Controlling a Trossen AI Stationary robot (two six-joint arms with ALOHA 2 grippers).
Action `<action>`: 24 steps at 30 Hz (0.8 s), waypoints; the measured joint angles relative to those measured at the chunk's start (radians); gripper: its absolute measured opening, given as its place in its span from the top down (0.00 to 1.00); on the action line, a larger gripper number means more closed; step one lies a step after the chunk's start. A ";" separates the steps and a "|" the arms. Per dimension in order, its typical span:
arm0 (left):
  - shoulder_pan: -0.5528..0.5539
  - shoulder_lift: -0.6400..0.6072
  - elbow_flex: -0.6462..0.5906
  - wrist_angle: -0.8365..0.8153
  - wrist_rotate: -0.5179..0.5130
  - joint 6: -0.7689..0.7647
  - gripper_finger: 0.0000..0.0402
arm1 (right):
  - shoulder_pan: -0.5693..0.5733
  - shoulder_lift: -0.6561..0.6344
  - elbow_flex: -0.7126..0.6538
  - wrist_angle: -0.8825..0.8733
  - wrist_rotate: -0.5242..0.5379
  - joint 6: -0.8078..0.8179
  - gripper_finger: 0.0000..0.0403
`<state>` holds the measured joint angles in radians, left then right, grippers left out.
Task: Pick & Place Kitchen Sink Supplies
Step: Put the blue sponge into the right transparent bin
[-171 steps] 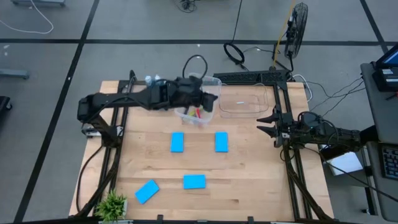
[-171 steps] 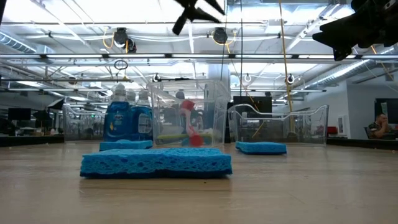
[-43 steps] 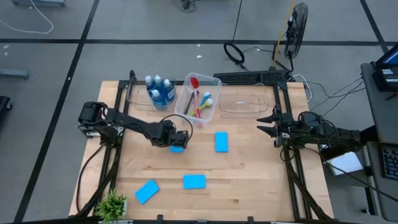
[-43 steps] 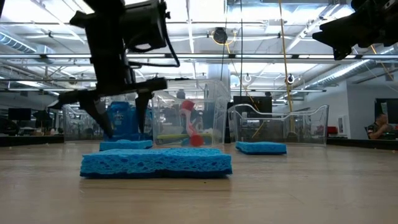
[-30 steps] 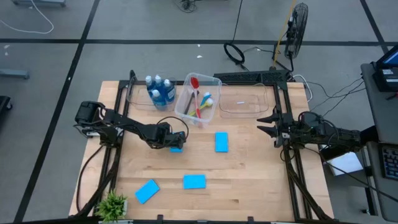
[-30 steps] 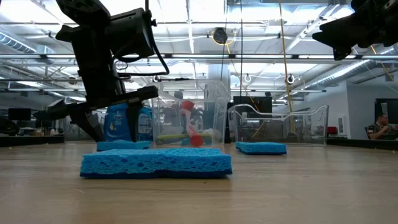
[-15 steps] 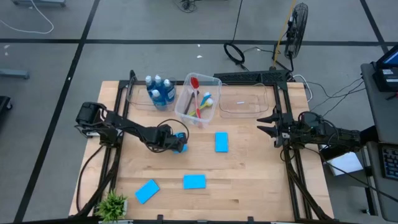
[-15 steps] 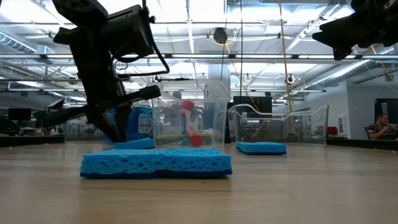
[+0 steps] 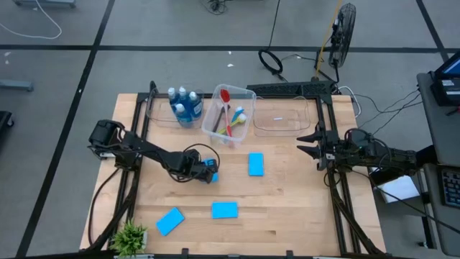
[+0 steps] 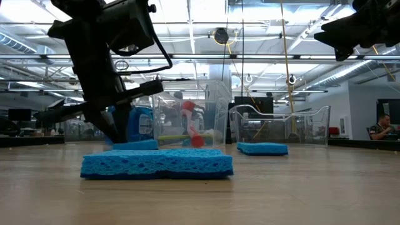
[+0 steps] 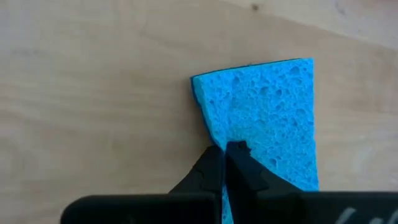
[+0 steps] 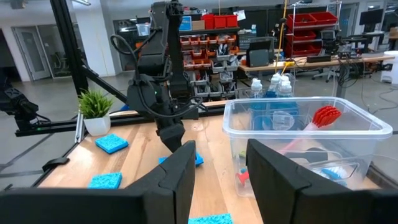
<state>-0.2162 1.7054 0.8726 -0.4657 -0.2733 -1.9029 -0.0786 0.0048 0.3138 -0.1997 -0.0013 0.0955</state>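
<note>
The left gripper (image 9: 209, 171) is angled down to the counter (image 9: 287, 194), jaws pinched, seemingly on a sponge (image 11: 267, 118); the right gripper (image 9: 307, 144) is held half-spread.

Pretty clearly a robotics lab or big open workshop, not a real kitchen. The wooden table (image 9: 287, 194) sits on a smooth grey floor with loose cables (image 9: 277, 61) and a floor fan (image 9: 343, 25) beyond its far edge. Across the table there are ceiling strip lights (image 10: 262, 15), shelving with red storage bins (image 12: 214, 43), workbenches, and a person (image 10: 379, 128) seated at a desk.
</note>
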 joint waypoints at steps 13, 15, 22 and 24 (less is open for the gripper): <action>-0.046 -0.001 0.057 -0.003 -0.071 -0.002 1.00 | 0.000 0.000 0.000 0.000 0.000 0.027 0.68; -0.051 -0.001 0.066 -0.002 -0.085 0.010 1.00 | 0.000 0.000 0.000 0.000 0.000 0.027 0.68; -0.054 -0.002 0.087 -0.001 -0.094 0.027 1.00 | 0.000 0.000 0.000 0.000 0.000 0.024 0.68; -0.054 -0.003 0.097 -0.002 -0.095 0.044 1.00 | 0.000 0.000 0.000 0.000 0.000 0.024 0.68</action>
<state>-0.2707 1.7027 0.9701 -0.4674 -0.3679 -1.8593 -0.0788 0.0048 0.3138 -0.1997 -0.0017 0.1196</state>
